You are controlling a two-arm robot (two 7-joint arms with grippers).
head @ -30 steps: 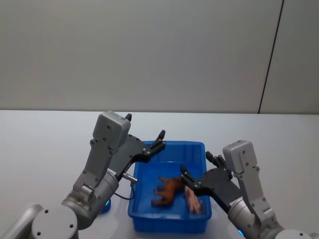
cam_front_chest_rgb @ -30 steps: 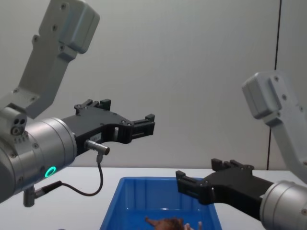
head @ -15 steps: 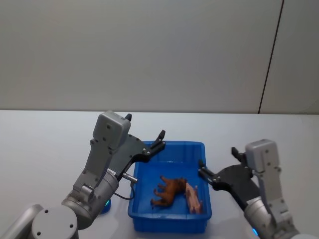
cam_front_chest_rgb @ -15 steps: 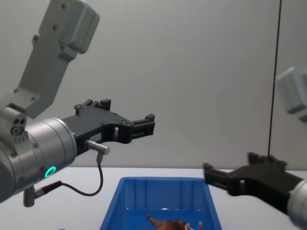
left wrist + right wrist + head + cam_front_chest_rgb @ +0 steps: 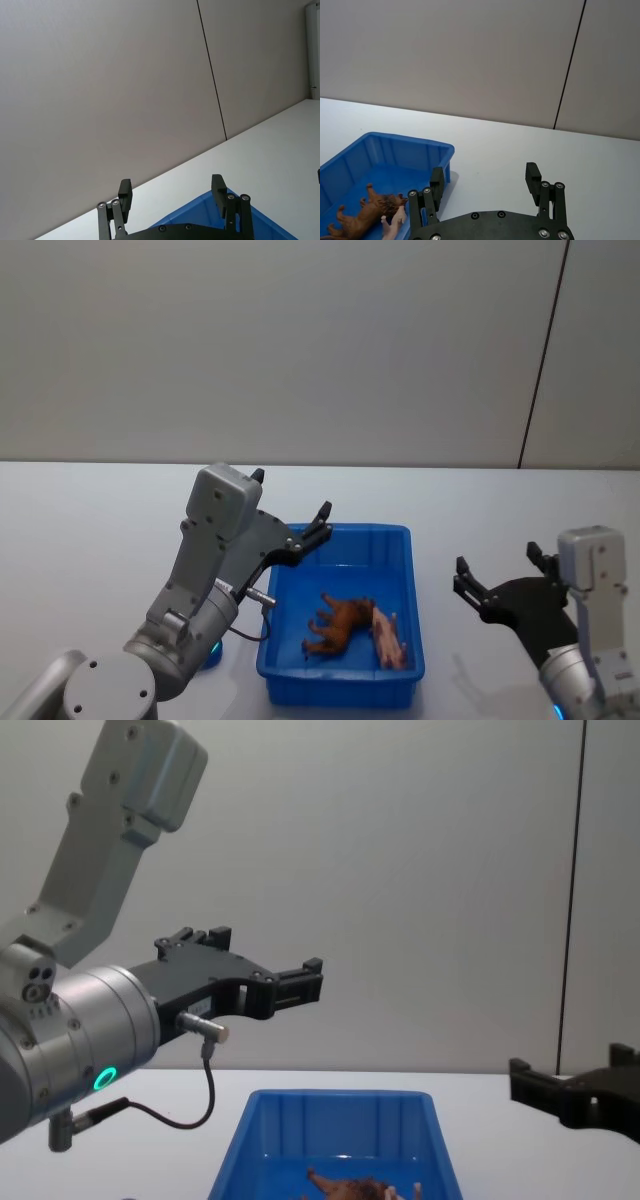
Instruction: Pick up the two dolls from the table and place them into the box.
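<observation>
While the left gripper (image 5: pixel 171 185) stays open above the left rim of the blue box (image 5: pixel 340 530), the brown doll (image 5: pixel 340 620) and pink doll (image 5: pixel 388 637) lie touching inside it, and the right gripper (image 5: pixel 485 172) has pulled out to the box's right, open and empty. 2 dolls in, job looks done, nothing blocking.

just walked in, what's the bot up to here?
The brown doll and the pink doll lie side by side on the floor of the blue box. Neither gripper holds anything. The left gripper hangs open above the box's far left side. The right gripper is open over the white table, to the right of the box. The task looks done.
</observation>
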